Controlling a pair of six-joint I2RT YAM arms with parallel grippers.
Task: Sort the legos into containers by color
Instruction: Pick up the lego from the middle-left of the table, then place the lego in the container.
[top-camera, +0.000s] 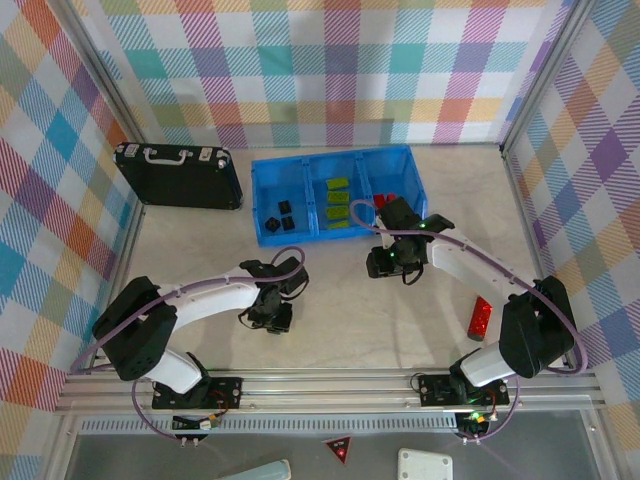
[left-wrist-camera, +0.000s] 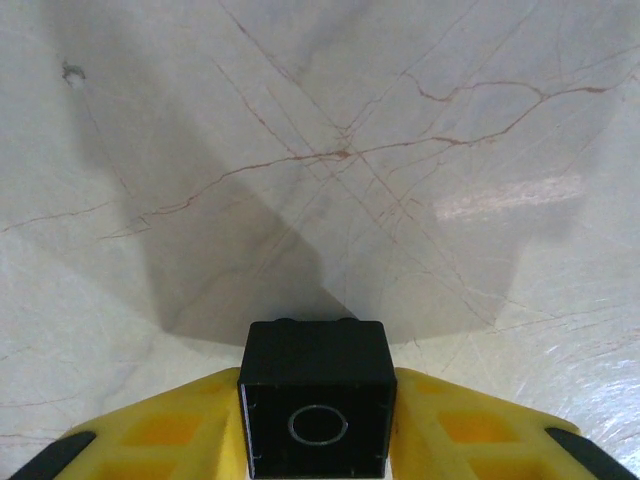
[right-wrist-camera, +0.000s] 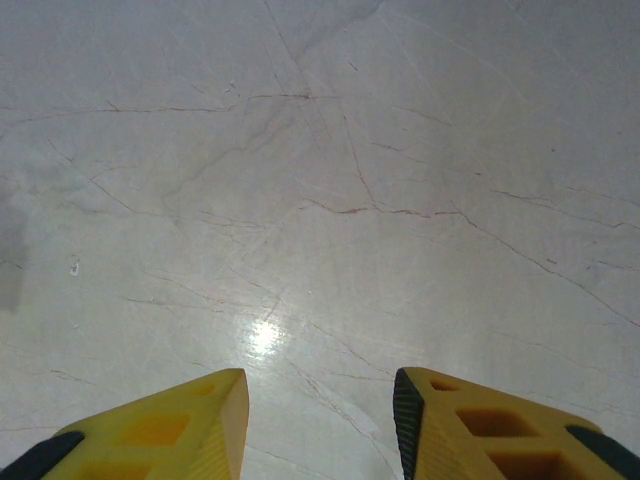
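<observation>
Between the yellow fingers (left-wrist-camera: 170, 435) of the left gripper (left-wrist-camera: 316, 400) sits a small black plastic cube (left-wrist-camera: 316, 385) with a round socket on its facing side. It is pinched from both sides over the pale marbled table (left-wrist-camera: 350, 150).

From above, the left gripper (top-camera: 277, 318) is on the near side of the bright blue rectangular plastic bin (top-camera: 300, 238), in front of its left compartment and apart from its wall. The left arm's upper link leans left from its base. Its white forearm reaches rightward toward the bin, and the wrist points down.

The bin's left compartment holds loose black cubes (top-camera: 281, 215) and the middle one holds lime-green bricks (top-camera: 338, 200). The right one holds red bricks (top-camera: 385, 200), partly hidden behind the right arm.

The right gripper (top-camera: 383, 263) is near the bin's front wall, at about the divider between the middle and right compartments. Its forearm slants back to a base at the near edge, and its yellow fingers (right-wrist-camera: 190, 425) are spread with bare table between them.

A single shiny red oblong object (top-camera: 481, 318) lies on the table well apart from the bin, to its near right. A black briefcase with a handle (top-camera: 180, 172) lies just left of the bin.
</observation>
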